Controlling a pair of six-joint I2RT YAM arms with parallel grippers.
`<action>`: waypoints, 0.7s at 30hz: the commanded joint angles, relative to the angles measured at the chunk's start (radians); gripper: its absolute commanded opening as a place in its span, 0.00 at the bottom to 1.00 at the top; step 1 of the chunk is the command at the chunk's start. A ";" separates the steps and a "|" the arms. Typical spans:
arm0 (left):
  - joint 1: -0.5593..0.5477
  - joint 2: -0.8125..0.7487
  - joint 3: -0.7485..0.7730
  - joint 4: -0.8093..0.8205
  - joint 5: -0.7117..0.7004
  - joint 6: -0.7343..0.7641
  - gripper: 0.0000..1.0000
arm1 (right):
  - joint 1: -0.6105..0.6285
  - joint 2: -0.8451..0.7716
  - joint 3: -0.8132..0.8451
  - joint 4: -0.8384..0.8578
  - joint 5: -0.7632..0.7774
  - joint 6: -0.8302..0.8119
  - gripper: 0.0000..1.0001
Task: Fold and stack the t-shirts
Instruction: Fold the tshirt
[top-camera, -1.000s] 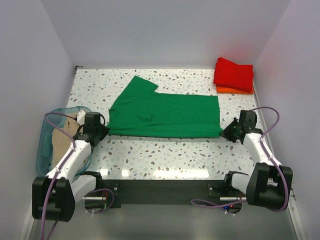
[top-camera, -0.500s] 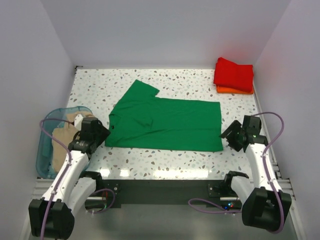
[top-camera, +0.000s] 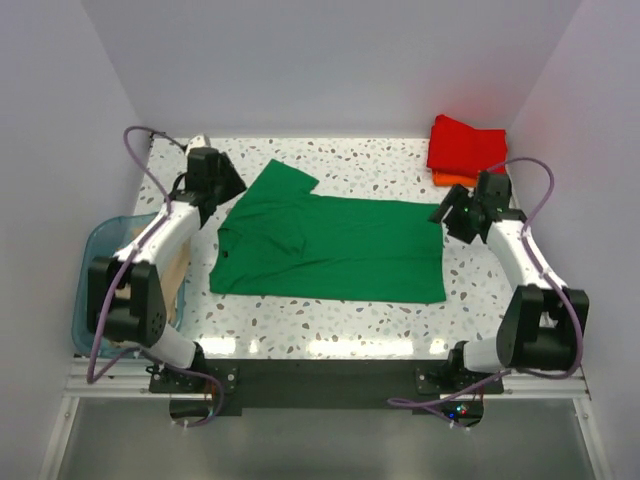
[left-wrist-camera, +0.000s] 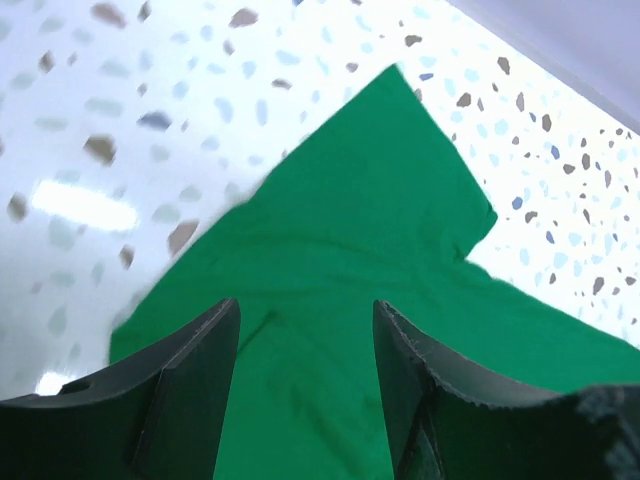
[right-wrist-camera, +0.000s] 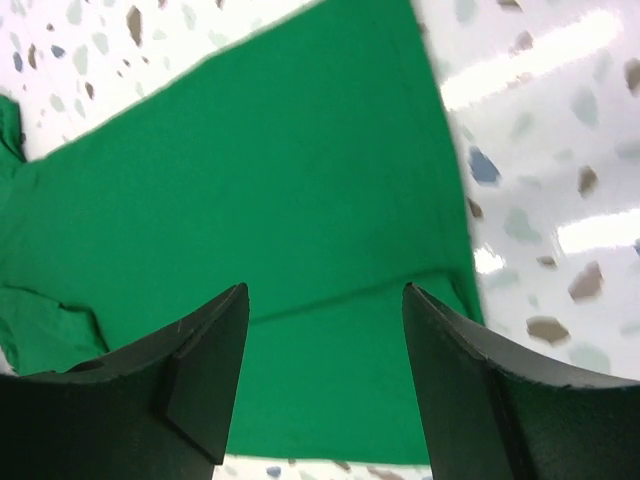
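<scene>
A bright green t-shirt (top-camera: 330, 245) lies spread flat mid-table, one sleeve (left-wrist-camera: 400, 170) pointing to the back left. My left gripper (top-camera: 234, 189) hovers open over that sleeve side, and the left wrist view shows only green cloth (left-wrist-camera: 300, 400) between the open fingers (left-wrist-camera: 305, 312). My right gripper (top-camera: 444, 213) stands open above the shirt's far right corner, nothing held (right-wrist-camera: 325, 292); a fold line crosses the cloth (right-wrist-camera: 250, 180) there. At the back right a folded red t-shirt (top-camera: 468, 147) rests on a folded orange one (top-camera: 452, 180).
A translucent teal bin (top-camera: 88, 262) stands off the table's left edge with a beige t-shirt (top-camera: 178, 285) in it, partly hidden by the left arm. Walls close in the back and both sides.
Both grippers opened and let go of the green shirt's near edge. Both arms then swung from the near edge to the shirt's far side.
</scene>
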 joint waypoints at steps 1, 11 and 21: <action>-0.010 0.155 0.160 0.118 0.036 0.150 0.61 | 0.057 0.100 0.130 0.078 0.049 -0.046 0.66; -0.015 0.667 0.610 0.155 0.163 0.329 0.61 | 0.088 0.336 0.271 0.195 0.058 -0.048 0.64; -0.018 0.959 0.862 0.174 0.198 0.353 0.62 | 0.089 0.368 0.250 0.316 0.040 -0.042 0.64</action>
